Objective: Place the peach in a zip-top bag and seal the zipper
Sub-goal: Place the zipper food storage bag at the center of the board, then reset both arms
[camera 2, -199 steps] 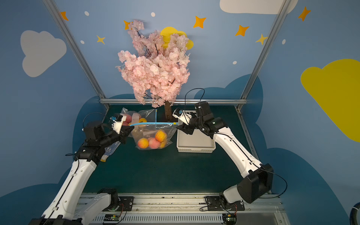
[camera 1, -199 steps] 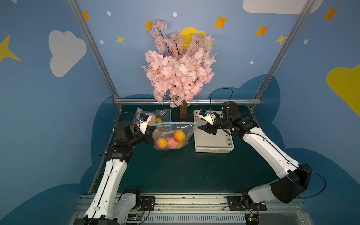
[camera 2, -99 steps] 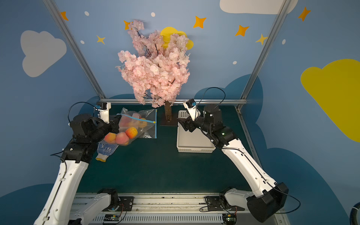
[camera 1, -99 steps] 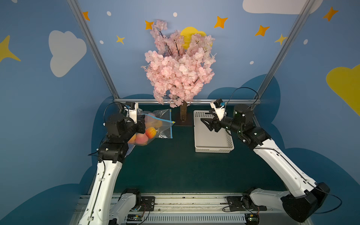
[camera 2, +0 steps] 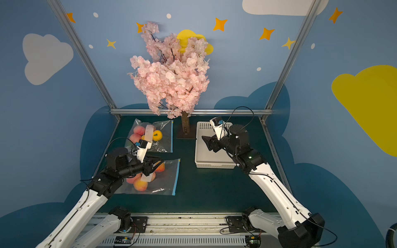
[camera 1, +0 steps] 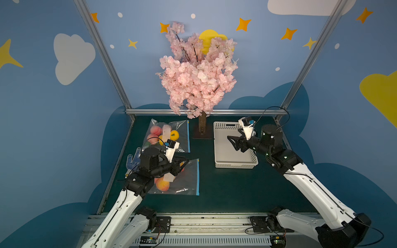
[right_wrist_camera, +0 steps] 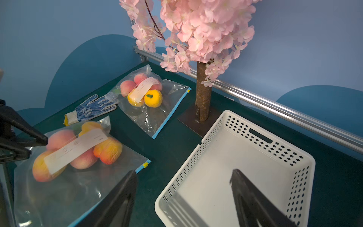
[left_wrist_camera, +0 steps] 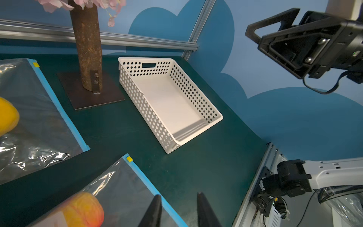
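In both top views the near zip-top bag point(camera 1: 187, 178) lay flat on the counter point(camera 1: 225, 193), with its blue zipper strip point(camera 1: 197, 176) on the side toward the basket point(camera 1: 236, 166). The left arm point(camera 1: 129, 201) covered much of the bag, so only one peach point(camera 1: 162, 185) showed well. The left jaws stood over the bag's far part, a little apart, and I could see nothing between them. The right jaws hung over the basket, well apart from the bag. They stood wide apart and held nothing. A far bag point(camera 1: 180, 133) with fruit lay beside the tree point(camera 1: 197, 79). A glove point(camera 1: 131, 161) was half hidden behind the left arm.

In the left wrist view only the two tips of the left jaws showed, cut off by the picture's edge, with a clear gap between them. The zipper strip passed under one tip, but I could not tell if they touched. One peach point(left_wrist_camera: 84, 210) inside the bag was cut off too. The yellow slider point(left_wrist_camera: 129, 158) sat at the strip's end; in the top views it was too small to make out.

In the right wrist view the right jaws were blurred and wide apart above the basket point(right_wrist_camera: 188, 159). Only this view showed the peaches point(right_wrist_camera: 108, 150) together under a white label point(right_wrist_camera: 76, 149), and the whole glove point(right_wrist_camera: 92, 109). The left jaws were only a dark shape at the edge. I could not tell if the zipper was closed along all its length.
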Robot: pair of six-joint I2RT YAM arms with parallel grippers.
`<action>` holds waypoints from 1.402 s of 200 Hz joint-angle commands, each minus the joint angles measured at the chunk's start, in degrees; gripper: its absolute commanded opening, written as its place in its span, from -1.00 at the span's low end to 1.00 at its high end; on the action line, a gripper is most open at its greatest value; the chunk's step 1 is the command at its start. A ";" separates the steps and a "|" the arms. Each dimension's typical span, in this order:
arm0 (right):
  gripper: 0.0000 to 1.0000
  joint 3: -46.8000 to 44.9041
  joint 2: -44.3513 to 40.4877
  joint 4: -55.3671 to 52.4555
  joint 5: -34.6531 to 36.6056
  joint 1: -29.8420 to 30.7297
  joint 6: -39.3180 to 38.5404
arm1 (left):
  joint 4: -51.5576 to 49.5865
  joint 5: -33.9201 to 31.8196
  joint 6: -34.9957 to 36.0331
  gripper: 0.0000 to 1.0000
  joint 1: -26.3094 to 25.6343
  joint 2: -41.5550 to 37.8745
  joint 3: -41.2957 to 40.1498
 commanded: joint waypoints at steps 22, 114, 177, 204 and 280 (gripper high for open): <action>0.64 -0.68 -1.66 -0.02 6.27 -0.84 2.82 | 1.53 -4.47 -0.97 0.27 -0.22 0.09 0.84; 0.95 -21.30 -9.87 9.59 36.71 -20.08 8.37 | 11.65 -55.18 -5.94 0.84 10.29 9.62 -1.64; 0.95 -36.54 -4.54 25.39 33.26 -29.02 11.77 | 35.13 -62.74 1.94 1.00 13.05 15.31 -17.63; 0.95 -41.24 0.90 39.34 25.14 -28.89 8.97 | 44.04 -60.46 6.55 1.00 13.20 21.47 -20.31; 0.95 -46.08 21.67 70.81 14.47 -28.60 4.88 | 65.80 -40.79 14.41 0.99 15.23 34.75 -22.91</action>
